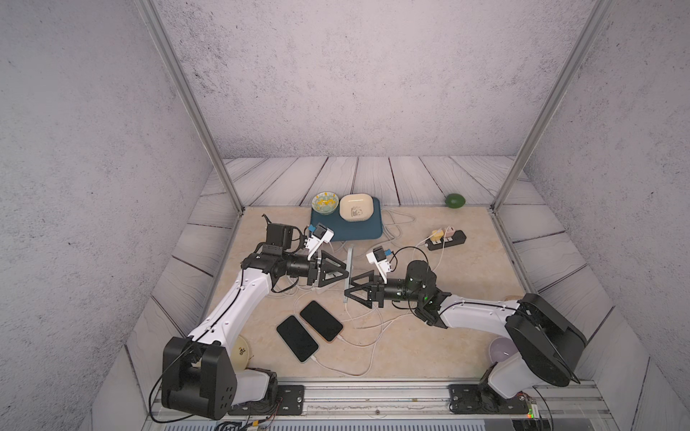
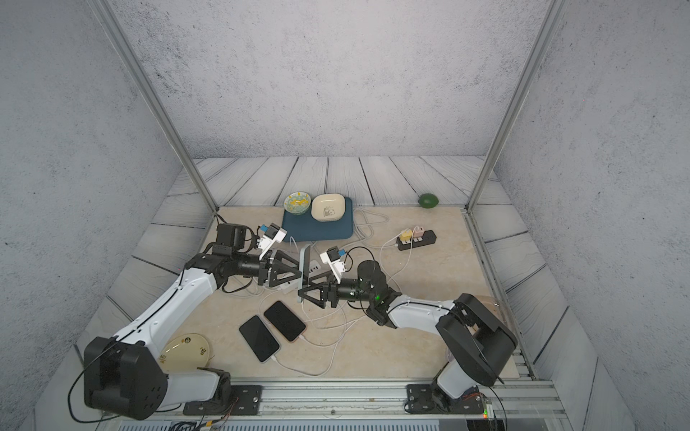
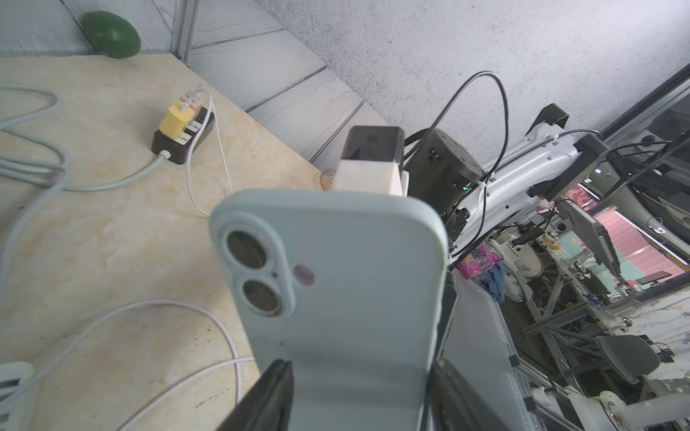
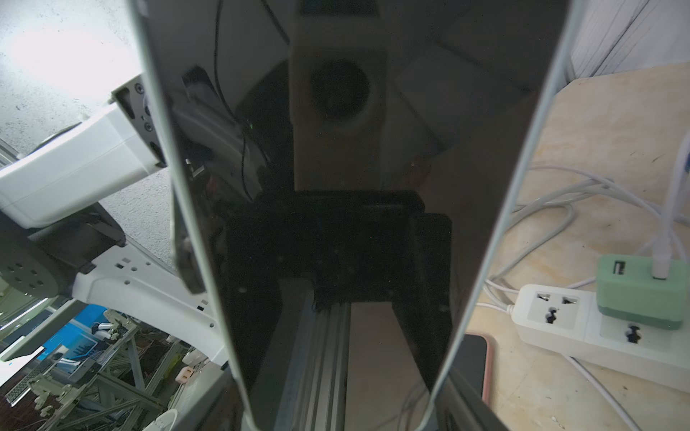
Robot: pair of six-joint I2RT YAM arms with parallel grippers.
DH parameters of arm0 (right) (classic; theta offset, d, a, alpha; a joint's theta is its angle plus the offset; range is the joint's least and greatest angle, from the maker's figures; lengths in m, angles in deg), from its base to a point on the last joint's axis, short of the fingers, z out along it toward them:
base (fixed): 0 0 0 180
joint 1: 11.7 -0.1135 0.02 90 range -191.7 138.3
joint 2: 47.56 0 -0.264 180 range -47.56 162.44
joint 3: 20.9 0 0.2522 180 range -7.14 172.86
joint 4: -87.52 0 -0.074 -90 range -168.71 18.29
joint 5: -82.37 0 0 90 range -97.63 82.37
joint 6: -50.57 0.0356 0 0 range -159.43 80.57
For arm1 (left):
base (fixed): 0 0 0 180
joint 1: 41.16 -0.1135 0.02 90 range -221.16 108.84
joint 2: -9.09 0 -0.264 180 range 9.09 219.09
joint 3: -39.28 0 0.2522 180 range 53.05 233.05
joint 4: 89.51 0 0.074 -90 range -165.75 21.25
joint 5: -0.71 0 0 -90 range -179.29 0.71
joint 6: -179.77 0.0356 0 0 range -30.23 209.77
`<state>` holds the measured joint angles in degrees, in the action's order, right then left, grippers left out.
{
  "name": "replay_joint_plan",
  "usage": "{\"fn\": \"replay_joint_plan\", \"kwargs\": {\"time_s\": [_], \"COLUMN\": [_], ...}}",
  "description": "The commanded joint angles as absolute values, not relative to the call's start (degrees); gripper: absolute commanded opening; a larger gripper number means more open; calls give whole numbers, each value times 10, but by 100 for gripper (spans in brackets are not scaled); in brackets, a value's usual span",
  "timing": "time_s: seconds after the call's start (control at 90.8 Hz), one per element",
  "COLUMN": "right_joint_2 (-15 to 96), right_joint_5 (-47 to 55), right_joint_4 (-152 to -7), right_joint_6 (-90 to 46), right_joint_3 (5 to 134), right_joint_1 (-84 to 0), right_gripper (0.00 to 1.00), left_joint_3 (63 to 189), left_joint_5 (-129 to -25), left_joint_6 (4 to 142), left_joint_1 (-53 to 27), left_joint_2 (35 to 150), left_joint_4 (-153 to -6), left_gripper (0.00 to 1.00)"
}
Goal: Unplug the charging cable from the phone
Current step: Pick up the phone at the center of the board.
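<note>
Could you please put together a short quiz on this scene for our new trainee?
1. True or false: the blue-cased phone lies flat on the table.
2. How many other phones lie screen-up on the table?
3. The yellow charger is plugged into: A) the black power strip, B) the white power strip, C) the blue tray.
Key: 1 false, the right pincer holds it up on edge; 2 two; 3 A.

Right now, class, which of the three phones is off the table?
The phone in the light blue case, held on edge by the right gripper; the other two phones lie flat, screens up, side by side.
</note>
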<state>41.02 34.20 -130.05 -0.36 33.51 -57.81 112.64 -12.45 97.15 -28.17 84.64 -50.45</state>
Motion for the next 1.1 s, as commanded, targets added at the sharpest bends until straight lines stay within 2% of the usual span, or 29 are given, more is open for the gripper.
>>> {"fn": "replay_joint_plan", "kwargs": {"time_s": [0.0, 0.088, 0.132, 0.165, 0.253, 0.275, 0.55, 0.892, 1.09], "right_joint_2": [408, 408, 407, 407, 407, 406, 418, 434, 437], "right_joint_5": [369, 368, 368, 367, 370, 372, 404, 423, 422], "right_joint_4": [-1366, -1364, -1361, -1360, -1360, -1361, -1378, -1391, -1386], "right_joint_6": [-5, -6, -9, -10, -12, -12, -10, 1, 2], "right_joint_3": [351, 351, 351, 351, 351, 351, 363, 372, 373], "right_joint_1": [-585, -585, -585, -585, -586, -586, -599, -599, -599], "right_gripper": [56, 56, 56, 55, 54, 54, 54, 54, 55], "left_joint_3": [1127, 1127, 1127, 1127, 1126, 1126, 1118, 1130, 1131], "left_joint_5": [-122, -120, -118, -116, -123, -126, -126, -98, -100], "left_joint_6": [988, 990, 993, 996, 1000, 999, 990, 1051, 1052], "left_joint_1": [-279, -278, -278, -278, -278, -278, -274, -267, -266], "left_joint_2": [849, 849, 849, 849, 849, 850, 850, 852, 852], "left_joint_4": [-502, -501, -500, -496, -491, -492, -504, -443, -441], "left_gripper": [59, 54, 55, 63, 96, 100, 98, 100, 83]}}
